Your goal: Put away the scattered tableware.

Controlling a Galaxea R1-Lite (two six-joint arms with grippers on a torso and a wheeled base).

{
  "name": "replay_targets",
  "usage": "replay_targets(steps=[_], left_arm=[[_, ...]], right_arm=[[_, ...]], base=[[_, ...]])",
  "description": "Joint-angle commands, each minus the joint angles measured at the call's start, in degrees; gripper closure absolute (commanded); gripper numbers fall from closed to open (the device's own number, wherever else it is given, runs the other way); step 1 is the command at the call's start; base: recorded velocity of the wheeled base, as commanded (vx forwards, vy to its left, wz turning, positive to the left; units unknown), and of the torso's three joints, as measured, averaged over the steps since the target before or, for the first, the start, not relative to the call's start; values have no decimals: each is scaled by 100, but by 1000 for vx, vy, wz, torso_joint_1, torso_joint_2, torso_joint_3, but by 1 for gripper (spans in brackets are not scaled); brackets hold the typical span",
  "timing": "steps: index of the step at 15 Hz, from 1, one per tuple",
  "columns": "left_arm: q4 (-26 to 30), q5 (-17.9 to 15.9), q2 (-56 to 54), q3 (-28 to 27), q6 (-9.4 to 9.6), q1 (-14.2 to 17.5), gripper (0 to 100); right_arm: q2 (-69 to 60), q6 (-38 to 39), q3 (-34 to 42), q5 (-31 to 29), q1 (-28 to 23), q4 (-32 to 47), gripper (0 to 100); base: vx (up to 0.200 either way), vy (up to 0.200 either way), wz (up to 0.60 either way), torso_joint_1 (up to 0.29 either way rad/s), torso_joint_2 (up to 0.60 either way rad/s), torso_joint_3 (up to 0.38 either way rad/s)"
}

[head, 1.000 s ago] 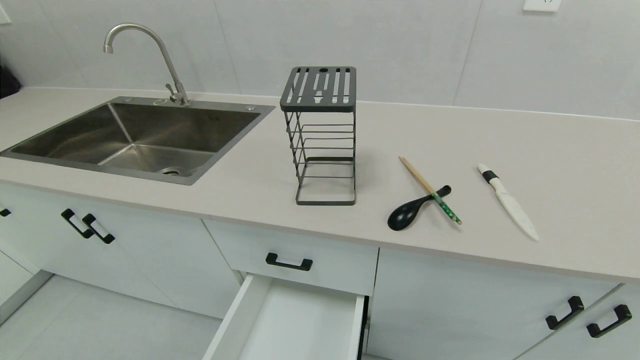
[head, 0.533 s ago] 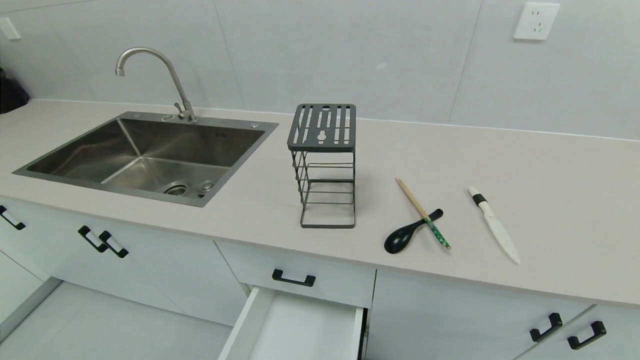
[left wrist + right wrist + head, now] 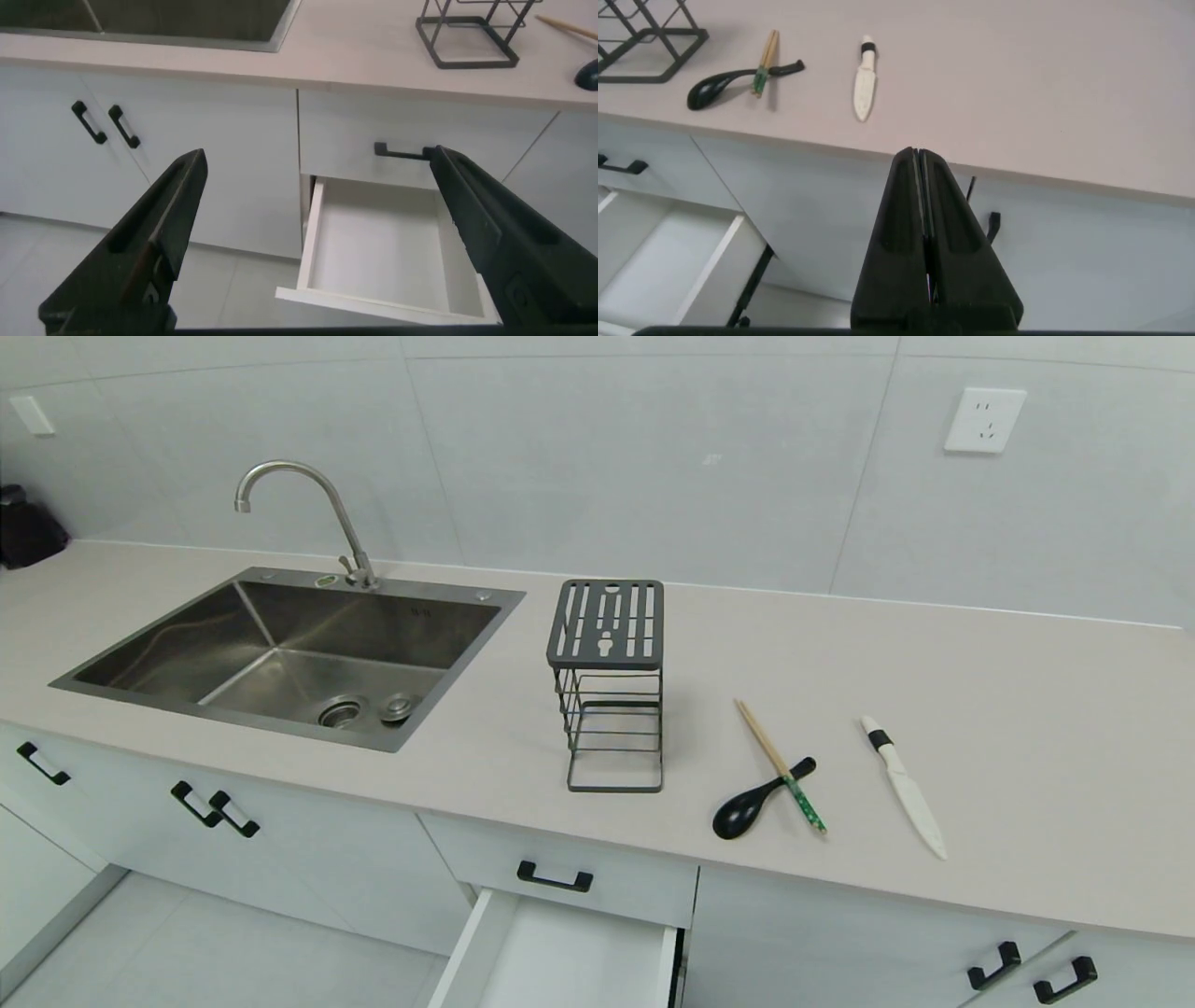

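A black spoon [image 3: 747, 810] lies near the counter's front edge with a pair of wooden chopsticks [image 3: 780, 765] crossed over its handle. A white knife [image 3: 904, 786] with a black band lies to their right. A dark wire rack [image 3: 609, 686] stands left of them. Below the counter, my left gripper [image 3: 327, 233] is open in front of a pulled-out white drawer [image 3: 383, 252]. My right gripper [image 3: 918, 154] is shut with nothing in it, below the counter edge, with the spoon [image 3: 719, 86], chopsticks [image 3: 767, 58] and knife [image 3: 866, 82] beyond it.
A steel sink [image 3: 289, 653] with a curved tap [image 3: 308, 513] takes up the counter's left part. Cabinet doors with black handles [image 3: 555, 876] run under the counter [image 3: 1027, 709]. The open drawer [image 3: 560, 957] juts out below the rack. A wall socket [image 3: 984, 420] sits at the back right.
The head camera has moved, so the whole scene sits lower and smaller in the picture. The spoon, chopsticks, knife and rack keep their places on the counter.
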State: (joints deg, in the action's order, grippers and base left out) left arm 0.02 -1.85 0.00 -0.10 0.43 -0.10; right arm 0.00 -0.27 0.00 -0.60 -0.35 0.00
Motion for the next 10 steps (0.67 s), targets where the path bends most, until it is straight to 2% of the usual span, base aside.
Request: replay_targets(steps=[1,8,9,10], left_arm=[[-2,1,0,1,1,1,0],[-2,1,0,1,1,1,0],[-2,1,0,1,1,1,0],[-2,1,0,1,1,1,0]], right_arm=[[0,0,0,7,0,0,100],[9,-8,0,7,0,0,100],[0,0,0,-2,0,0,0],[0,0,0,-2,0,0,0]], base=[[0,0,0,22,-56,-17],[0,0,0,0,0,0],[0,0,0,0,0,0],[0,0,0,0,0,0]])
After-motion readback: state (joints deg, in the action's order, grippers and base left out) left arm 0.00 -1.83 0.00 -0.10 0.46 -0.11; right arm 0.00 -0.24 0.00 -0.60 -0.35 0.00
